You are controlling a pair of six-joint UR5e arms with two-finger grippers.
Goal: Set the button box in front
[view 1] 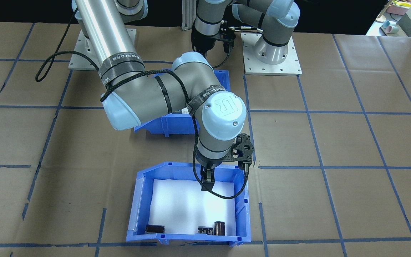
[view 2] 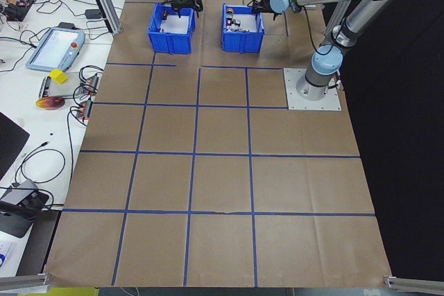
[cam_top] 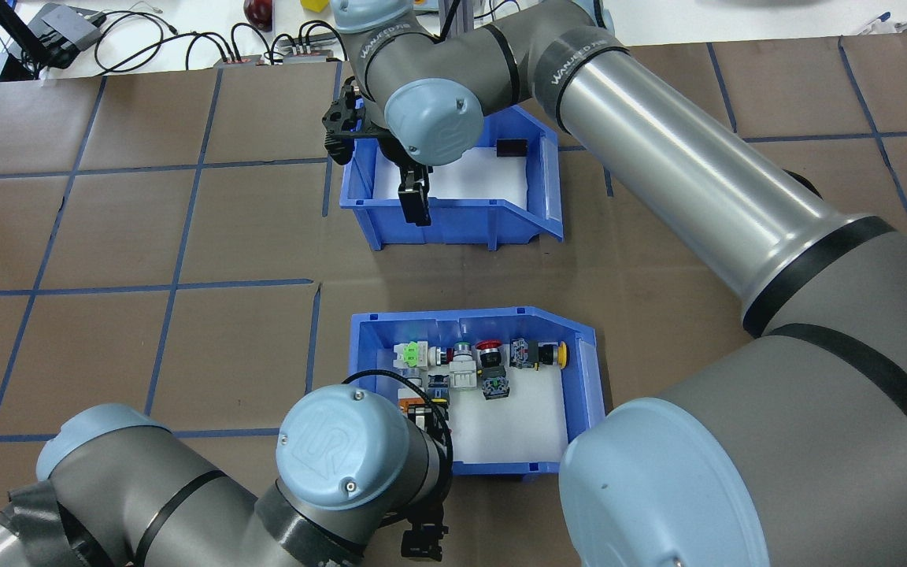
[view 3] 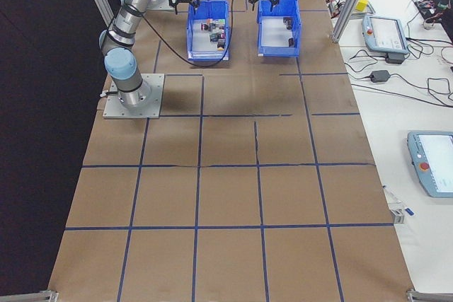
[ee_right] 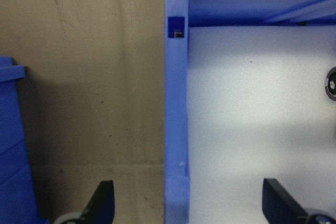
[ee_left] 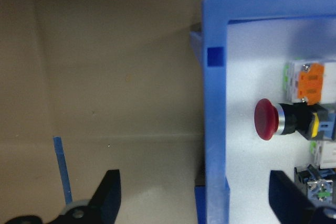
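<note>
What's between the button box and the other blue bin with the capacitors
Only bare brown table paper lies between the button box and the capacitor bin; the overhead view shows it plainly.

Two bins sit on the surface [cam_top: 146, 236], one behind the other and apart, a strip of bare surface between them. The button box [cam_top: 579, 378] lies nearer the robot's base; the capacitor bin [cam_top: 453, 220] lies farther out, toward the operators' side. Inside the button box, push-button switches [cam_top: 477, 362] cluster along its far wall and left part. In the capacitor bin, the capacitors [view 1: 211, 229] lie along the wall farthest from the robot. The left claw [ee_left: 194, 198] straddles the button box's side wall, one finger outside, one inside. The right claw [ee_right: 186, 203] likewise straddles the capacitor bin's wall.
</note>
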